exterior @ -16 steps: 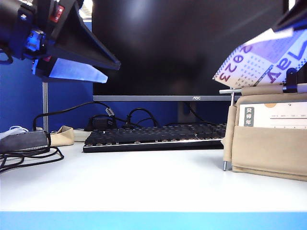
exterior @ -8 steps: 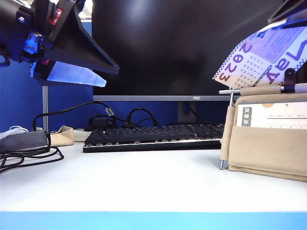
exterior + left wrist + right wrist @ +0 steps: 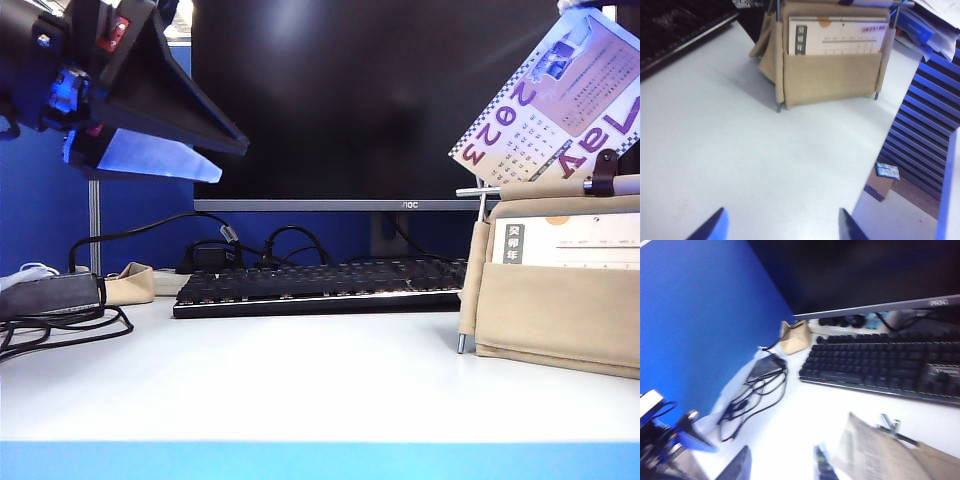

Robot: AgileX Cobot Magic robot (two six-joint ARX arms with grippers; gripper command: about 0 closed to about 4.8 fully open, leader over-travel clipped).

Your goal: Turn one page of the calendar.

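Exterior view: the calendar (image 3: 556,290) stands at the right edge of the white desk (image 3: 300,385), its beige fabric stand upright on thin metal rods. One sheet, the lifted page (image 3: 555,100), stands up over the top strap with its print upside down, leaning toward the monitor (image 3: 370,100). No finger shows on it here. The left gripper (image 3: 150,150) hangs high at the far left, well apart from the calendar, with its jaws spread and nothing between them. A black keyboard (image 3: 320,288) lies behind, and a tangle of cables (image 3: 60,310) sits below that gripper.

Left wrist view: the two blue fingertips (image 3: 710,231) stand wide apart over bare desk; the calendar (image 3: 832,75) is ahead of them, beyond a stretch of white surface.

Right wrist view: the right gripper (image 3: 782,467) hovers just above the calendar, its jaws apart and empty; the lifted page (image 3: 875,455) lies just beside them, blurred.

The page looks only half over. With nothing holding it, it could drop back to the front and undo the turn. A push from the gripper could also tip the light stand.

The desk is smooth, white and mostly bare, backed by a blue partition (image 3: 695,315).
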